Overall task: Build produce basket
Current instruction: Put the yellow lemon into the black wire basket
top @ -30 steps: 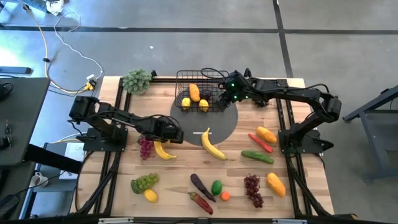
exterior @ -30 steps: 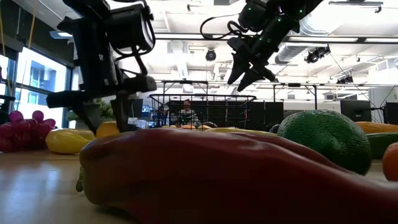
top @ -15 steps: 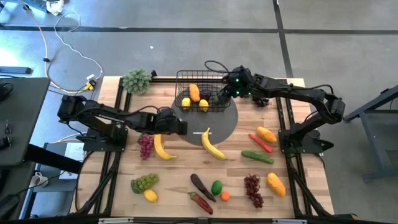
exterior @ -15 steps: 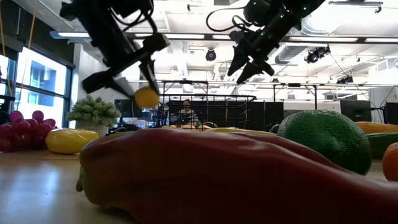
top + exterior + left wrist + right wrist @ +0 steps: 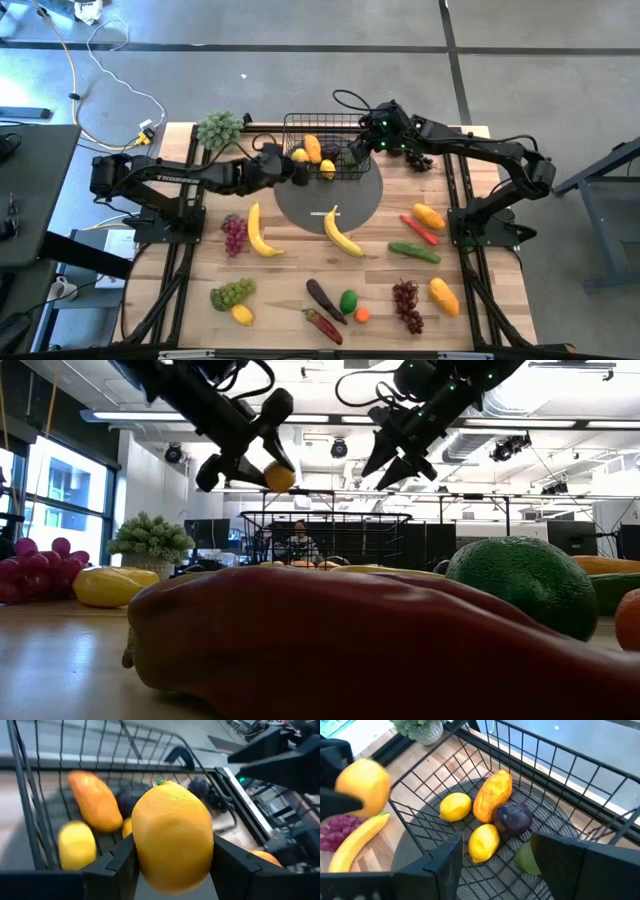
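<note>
**Lemon at the Basket Rim, Most Produce Still Out**

While the left gripper (image 5: 172, 862) hangs at the near wall of the small black wire-mesh basket (image 5: 290, 128), its fingers are clamped on a round yellow toy lemon (image 5: 172, 837), carried clear of the wooden surface (image 5: 290, 290). Beyond those fingers, inside the basket, lie an orange mango (image 5: 95, 800), two more lemons and a dark purple fruit. The right gripper (image 5: 495, 862) hovers above the basket's other side, its fingers parted around nothing.

By my reckoning the job is early: a handful of pieces are in, while two yellow bananas (image 5: 341, 235), grape bunches, a green cucumber (image 5: 414, 252), red peppers, further mangoes and others remain scattered on the surface.

The left wrist view confirms the grip on the lemon. The right wrist view reveals a green piece (image 5: 526, 857) tucked in the basket beside its fingers. Seen level, the low view shows both grippers above the rim.
</note>
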Motion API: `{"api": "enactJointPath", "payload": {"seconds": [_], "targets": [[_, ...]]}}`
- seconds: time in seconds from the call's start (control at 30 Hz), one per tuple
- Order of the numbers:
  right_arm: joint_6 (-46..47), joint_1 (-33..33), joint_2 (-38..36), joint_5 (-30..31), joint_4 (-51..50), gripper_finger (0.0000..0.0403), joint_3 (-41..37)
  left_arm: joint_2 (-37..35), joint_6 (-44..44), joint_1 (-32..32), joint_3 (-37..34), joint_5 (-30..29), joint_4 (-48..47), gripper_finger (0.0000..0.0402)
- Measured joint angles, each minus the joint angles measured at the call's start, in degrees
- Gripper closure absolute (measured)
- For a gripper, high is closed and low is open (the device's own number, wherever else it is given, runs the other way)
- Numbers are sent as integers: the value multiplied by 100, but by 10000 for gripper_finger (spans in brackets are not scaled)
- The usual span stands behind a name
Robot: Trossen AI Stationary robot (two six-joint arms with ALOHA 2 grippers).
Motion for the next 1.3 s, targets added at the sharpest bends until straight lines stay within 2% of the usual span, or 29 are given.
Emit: {"api": "enactJointPath", "payload": {"seconds": [0.23,0.47,0.77,1.17,1.3], "targets": [[228,2,0,-2,61,190,0,0,1311,685,0,444,-6,215],[953,62,2,54,-115,190,0,2,2861,1407,0,1474,-12,214],[1792,484,4,246,-258,190,-37,5,4948,1906,0,2167,-14,213],[2882,1304,4,520,-580,190,-37,81,5771,1989,-9,2268,-14,213],[3096,1517,4,521,-621,190,-38,81,5793,1981,-9,2310,-14,212]]}}
